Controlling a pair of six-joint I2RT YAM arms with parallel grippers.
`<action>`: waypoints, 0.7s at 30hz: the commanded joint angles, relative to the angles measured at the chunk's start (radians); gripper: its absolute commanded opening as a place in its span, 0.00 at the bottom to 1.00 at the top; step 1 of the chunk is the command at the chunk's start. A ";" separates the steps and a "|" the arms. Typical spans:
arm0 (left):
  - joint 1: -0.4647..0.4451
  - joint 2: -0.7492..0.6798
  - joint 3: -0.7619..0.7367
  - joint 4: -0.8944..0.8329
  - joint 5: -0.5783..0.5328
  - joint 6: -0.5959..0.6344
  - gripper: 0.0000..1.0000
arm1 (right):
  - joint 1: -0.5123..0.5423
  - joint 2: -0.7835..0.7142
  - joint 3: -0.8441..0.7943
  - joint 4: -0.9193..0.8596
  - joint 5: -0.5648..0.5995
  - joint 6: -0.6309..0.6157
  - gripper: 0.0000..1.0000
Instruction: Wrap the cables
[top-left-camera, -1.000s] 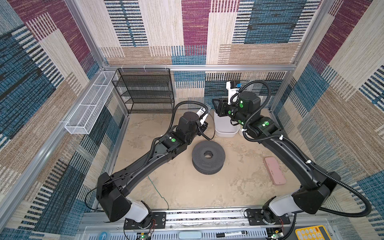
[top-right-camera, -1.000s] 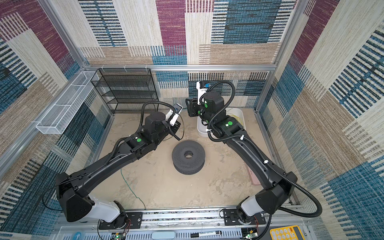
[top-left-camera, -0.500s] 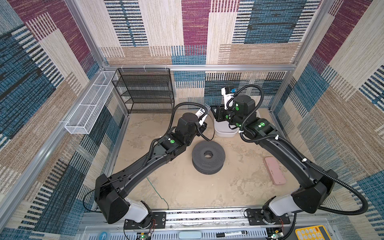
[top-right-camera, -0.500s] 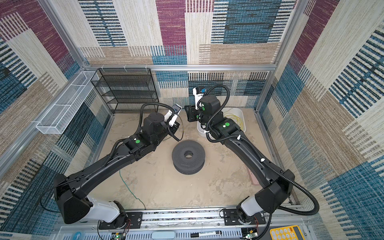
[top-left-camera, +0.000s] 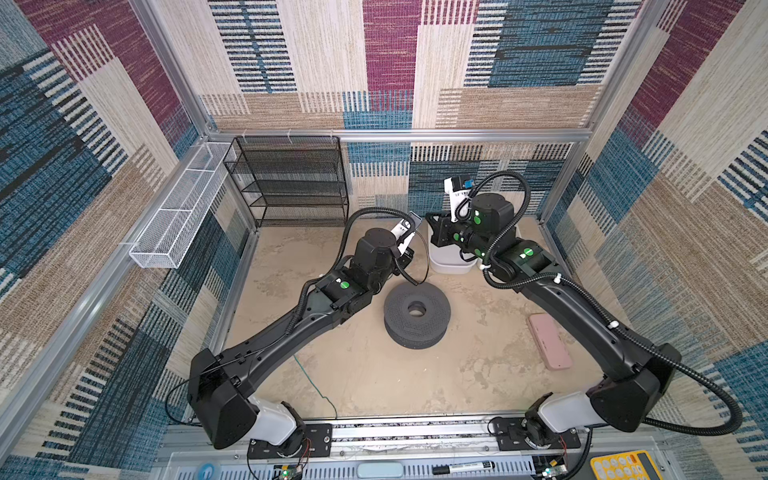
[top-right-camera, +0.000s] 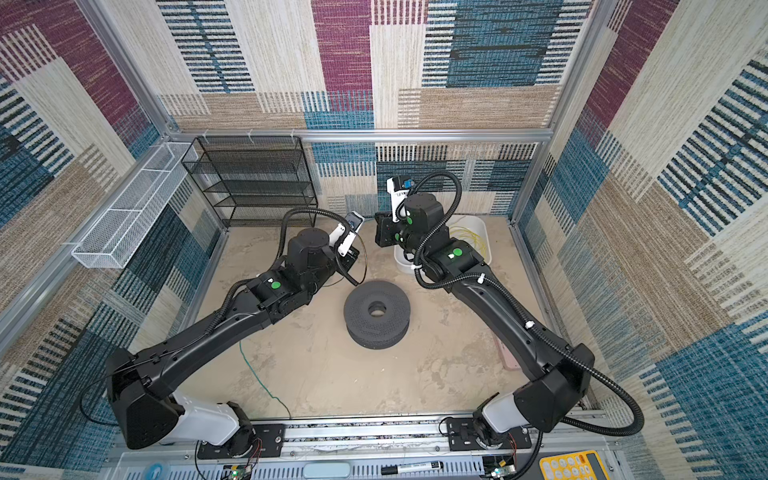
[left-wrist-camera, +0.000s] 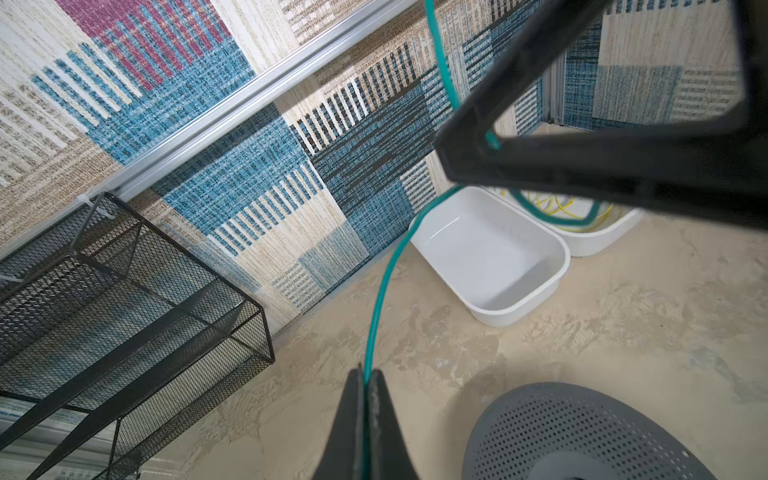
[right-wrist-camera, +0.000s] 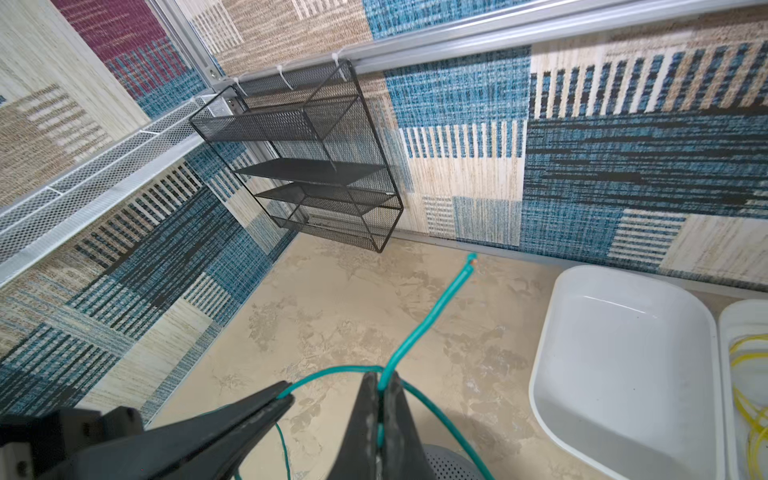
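The teal cable (left-wrist-camera: 386, 270) runs taut-curved between my two grippers above the floor. My left gripper (left-wrist-camera: 365, 374) is shut on it. My right gripper (right-wrist-camera: 381, 379) is shut on the same teal cable (right-wrist-camera: 432, 316) close to its free end (right-wrist-camera: 471, 257), which sticks out past the tips. Both grippers hang close together near the back. The rest of the teal cable trails over the floor toward the front (top-left-camera: 309, 382). The yellow cable (top-right-camera: 469, 239) lies looped in a white bin (top-right-camera: 484, 232) at the back right.
A grey perforated spool (top-left-camera: 417, 313) sits mid-floor just in front of the grippers. An empty white bin (right-wrist-camera: 623, 374) stands beside the yellow cable's bin. A black mesh shelf (top-left-camera: 291, 183) and a white wire basket (top-left-camera: 178, 208) line the back left. A pink case (top-left-camera: 548, 340) lies right.
My right gripper's jaws have closed onto the teal cable near its end, after dipping slightly toward the left gripper. The left gripper has kept its grip and hardly moved.
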 joint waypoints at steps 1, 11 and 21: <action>0.000 -0.009 -0.015 -0.006 0.018 0.011 0.00 | -0.001 -0.022 0.011 0.085 -0.007 0.006 0.00; 0.017 0.038 0.009 -0.172 0.216 -0.017 0.00 | -0.033 -0.074 0.029 0.207 -0.182 0.097 0.00; 0.078 0.039 0.026 -0.225 0.501 -0.074 0.00 | -0.055 -0.097 0.004 0.357 -0.259 0.158 0.00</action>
